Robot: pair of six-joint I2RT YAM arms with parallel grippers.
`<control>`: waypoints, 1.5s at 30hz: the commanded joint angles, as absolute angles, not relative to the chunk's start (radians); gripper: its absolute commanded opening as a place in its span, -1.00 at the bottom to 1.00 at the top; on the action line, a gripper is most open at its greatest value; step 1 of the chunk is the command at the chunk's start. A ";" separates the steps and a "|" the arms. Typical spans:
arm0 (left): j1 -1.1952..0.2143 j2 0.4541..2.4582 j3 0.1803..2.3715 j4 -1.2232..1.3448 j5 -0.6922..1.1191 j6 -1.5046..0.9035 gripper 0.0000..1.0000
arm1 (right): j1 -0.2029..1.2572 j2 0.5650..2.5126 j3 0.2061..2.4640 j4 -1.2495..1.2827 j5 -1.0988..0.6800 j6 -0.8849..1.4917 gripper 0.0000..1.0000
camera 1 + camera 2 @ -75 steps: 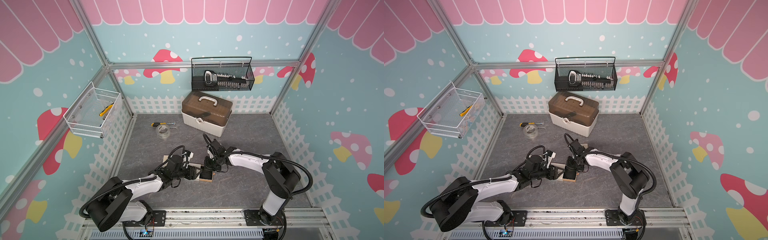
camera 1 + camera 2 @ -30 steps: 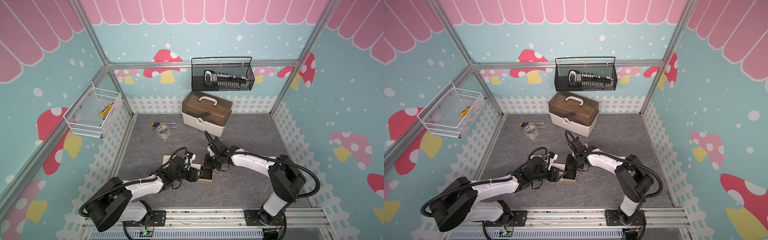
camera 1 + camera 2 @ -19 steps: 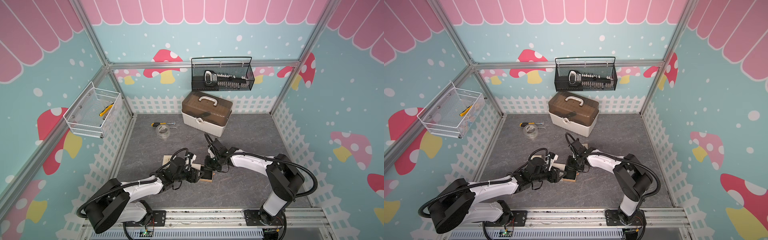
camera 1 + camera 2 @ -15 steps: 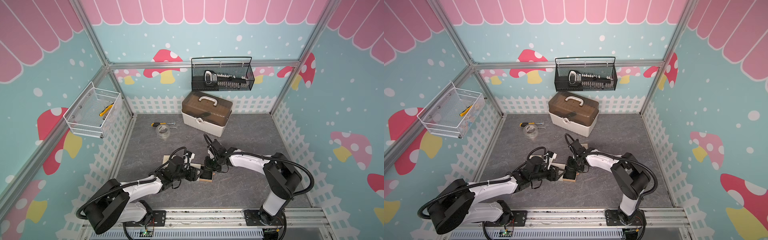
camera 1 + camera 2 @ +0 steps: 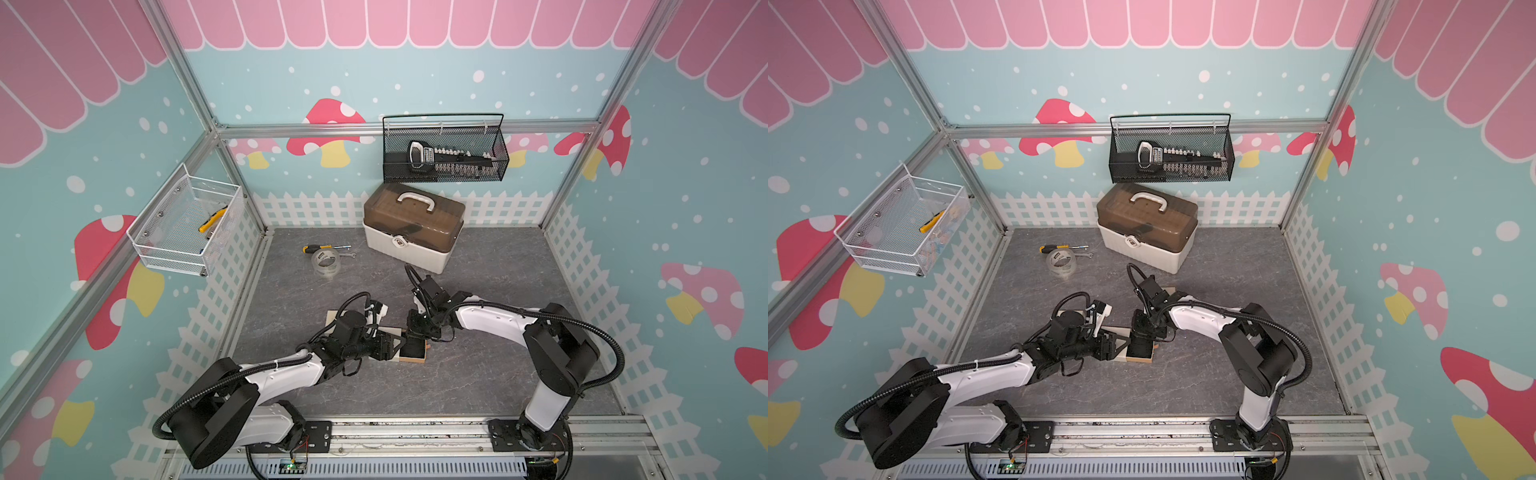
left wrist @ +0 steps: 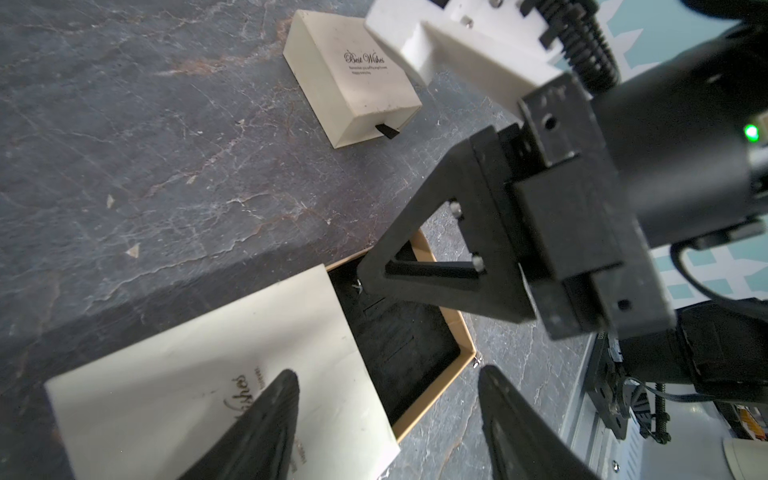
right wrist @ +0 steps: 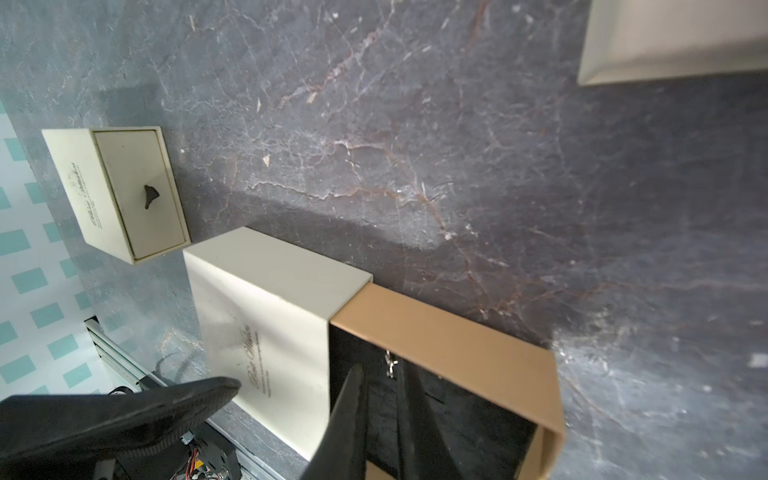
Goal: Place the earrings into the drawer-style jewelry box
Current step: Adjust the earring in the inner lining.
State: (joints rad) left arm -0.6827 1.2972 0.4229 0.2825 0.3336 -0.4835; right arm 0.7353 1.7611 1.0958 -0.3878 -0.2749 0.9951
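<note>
Right gripper point(image 7: 382, 374) has just loosened its pinch inside the open drawer point(image 7: 449, 336) of the jewelry box point(image 7: 270, 316).
Jaws slightly parted and empty; one earring point(image 6: 356, 285) lies on the drawer's lining just past the tips, seemingly released there. Left gripper point(image 6: 386, 372), fingers spread, waits at the box's sleeve end, probably to steady it. Second earring unseen.

High stereo pair; close wrist views
</note>
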 commanded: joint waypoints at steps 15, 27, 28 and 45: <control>-0.680 1.317 0.425 0.293 0.346 -0.482 0.38 | 0.758 1.812 1.144 -0.433 -0.236 0.969 -0.71; -0.680 1.316 0.425 0.290 0.347 -0.482 0.38 | 0.761 1.826 1.152 -0.456 -0.203 0.962 -0.84; -0.680 1.317 0.424 0.289 0.346 -0.482 0.37 | 0.761 1.825 1.153 -0.456 -0.202 0.962 -0.86; -0.680 1.303 0.420 0.295 0.349 -0.479 0.37 | 0.760 1.687 1.087 -0.438 -0.223 0.998 -1.00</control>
State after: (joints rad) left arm -0.6827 1.3079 0.4229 0.2821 0.3344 -0.4828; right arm 0.7547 1.7325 1.1095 -0.4305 -0.2192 0.9722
